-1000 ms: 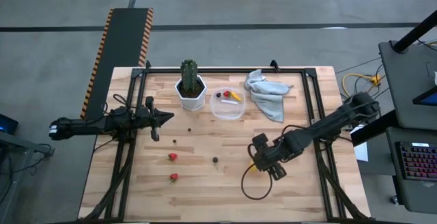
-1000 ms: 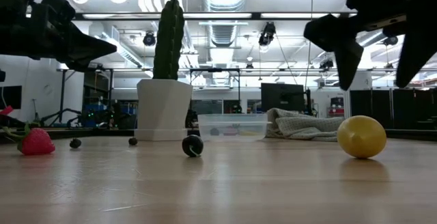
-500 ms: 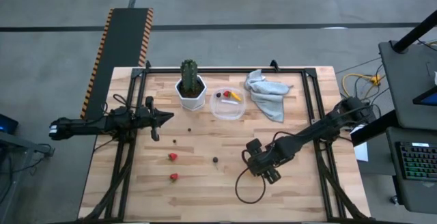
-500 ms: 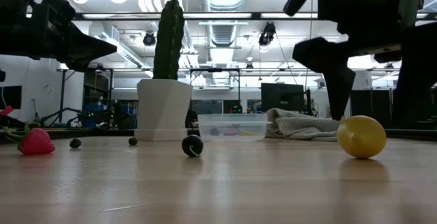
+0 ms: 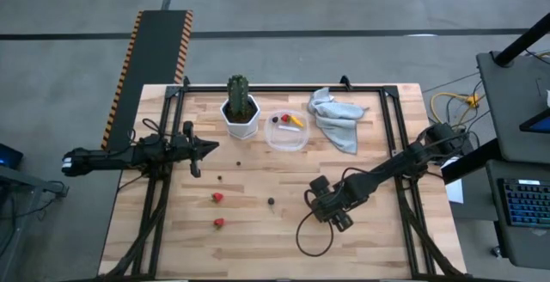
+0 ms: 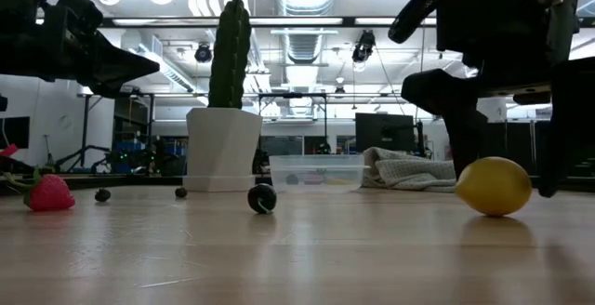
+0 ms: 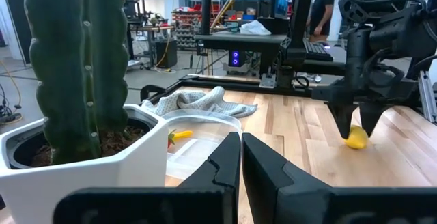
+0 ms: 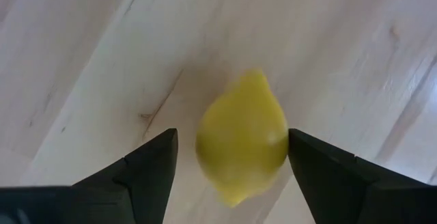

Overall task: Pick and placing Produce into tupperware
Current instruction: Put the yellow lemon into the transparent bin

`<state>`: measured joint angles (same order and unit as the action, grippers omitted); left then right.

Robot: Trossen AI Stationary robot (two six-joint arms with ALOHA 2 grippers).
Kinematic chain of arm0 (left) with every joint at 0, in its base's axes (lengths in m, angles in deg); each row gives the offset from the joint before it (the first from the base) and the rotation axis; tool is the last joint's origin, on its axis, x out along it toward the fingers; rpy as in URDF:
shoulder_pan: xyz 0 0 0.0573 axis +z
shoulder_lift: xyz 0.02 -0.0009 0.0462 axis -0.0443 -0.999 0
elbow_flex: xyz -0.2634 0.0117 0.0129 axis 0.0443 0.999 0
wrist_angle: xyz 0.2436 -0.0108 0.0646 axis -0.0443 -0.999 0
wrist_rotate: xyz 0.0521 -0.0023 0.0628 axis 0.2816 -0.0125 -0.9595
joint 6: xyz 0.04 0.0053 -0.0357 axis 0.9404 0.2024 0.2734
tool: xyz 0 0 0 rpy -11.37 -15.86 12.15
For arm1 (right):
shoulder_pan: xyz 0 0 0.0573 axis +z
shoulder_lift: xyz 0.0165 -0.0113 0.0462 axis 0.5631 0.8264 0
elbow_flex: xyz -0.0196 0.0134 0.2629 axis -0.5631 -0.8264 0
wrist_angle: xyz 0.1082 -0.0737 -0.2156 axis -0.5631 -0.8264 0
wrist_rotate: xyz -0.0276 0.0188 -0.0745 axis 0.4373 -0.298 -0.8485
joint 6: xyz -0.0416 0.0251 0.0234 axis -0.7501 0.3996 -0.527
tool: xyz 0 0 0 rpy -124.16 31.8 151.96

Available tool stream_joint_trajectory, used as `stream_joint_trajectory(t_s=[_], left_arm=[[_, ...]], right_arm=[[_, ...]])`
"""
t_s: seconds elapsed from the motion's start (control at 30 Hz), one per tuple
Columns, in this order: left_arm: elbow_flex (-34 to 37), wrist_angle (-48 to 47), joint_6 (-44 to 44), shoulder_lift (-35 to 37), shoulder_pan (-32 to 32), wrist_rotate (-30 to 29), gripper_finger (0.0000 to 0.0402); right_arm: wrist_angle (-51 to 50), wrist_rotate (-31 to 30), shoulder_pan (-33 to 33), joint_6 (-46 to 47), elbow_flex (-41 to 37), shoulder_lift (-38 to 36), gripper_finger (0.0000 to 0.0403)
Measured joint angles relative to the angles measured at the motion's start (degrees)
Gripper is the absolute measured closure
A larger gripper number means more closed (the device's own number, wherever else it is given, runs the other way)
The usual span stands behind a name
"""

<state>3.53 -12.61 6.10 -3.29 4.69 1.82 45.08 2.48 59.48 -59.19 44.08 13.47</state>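
My right gripper is down at the table with its two fingers spread wide, one on each side of the single yellow lemon; in the low view the lemon rests on the wood between my dark fingers, and I cannot tell whether either finger touches it. From above, this gripper sits toward the near middle of the table.

My left gripper waits over the left side of the table, its fingers pressed together, pointing toward the cactus in its white pot.

On the bare wood I count two red strawberries, one nearer the front edge, and three dark berries, two small and one close to my right gripper.

The one clear container stands just beside the pot, with a grey cloth on its other side. Inside it I see a red piece, a dark piece and a yellow-orange stick.
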Motion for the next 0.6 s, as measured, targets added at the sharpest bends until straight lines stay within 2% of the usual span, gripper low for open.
stream_joint_trajectory(t_s=[0.6], left_arm=[[0.0, 0.0, 0.0, -0.2, 0.0, 0.0, 0.0402]], right_arm=[[5.6, 0.0, -1.3, 0.6, -2.9, 0.1, 0.0149]])
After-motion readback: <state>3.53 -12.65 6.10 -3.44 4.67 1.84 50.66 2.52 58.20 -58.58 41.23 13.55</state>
